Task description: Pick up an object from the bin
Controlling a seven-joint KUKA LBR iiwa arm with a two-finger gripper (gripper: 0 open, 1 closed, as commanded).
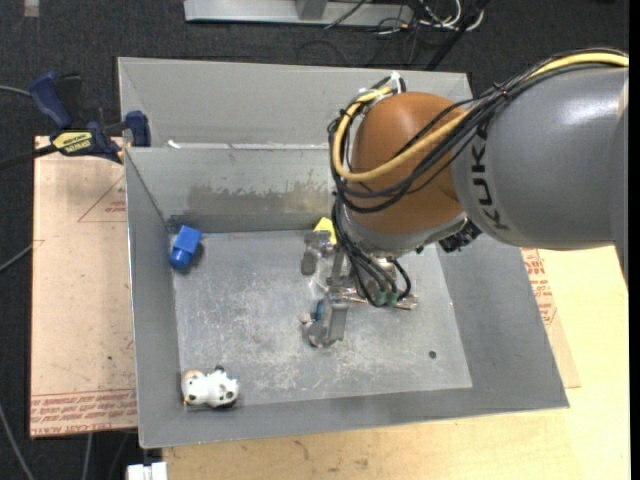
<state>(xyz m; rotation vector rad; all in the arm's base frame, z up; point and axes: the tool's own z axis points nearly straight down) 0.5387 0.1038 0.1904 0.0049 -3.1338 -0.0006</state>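
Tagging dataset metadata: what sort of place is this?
Most likely a robotics lab's bin-picking cell: a grey KUKA-branded arm with an orange wrist cover reaches into a grey metal bin holding a blue plastic block and a white-and-black toy, with loose cables on dark floor beyond.

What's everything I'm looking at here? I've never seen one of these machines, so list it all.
Bin: one, grey metal, middle of the view.
Blue block: one, blue, left of the bin floor, near the back wall.
Small toy: one, white with black patches, front left corner.
Yellow thing: one, yellow, by the back wall, partly hidden by the arm; kind unclear.
Arm: one, grey, reaching in from the right.
Orange cover: one, orange, on the arm's wrist.
Pincer: one, metal, low over the middle of the bin floor.
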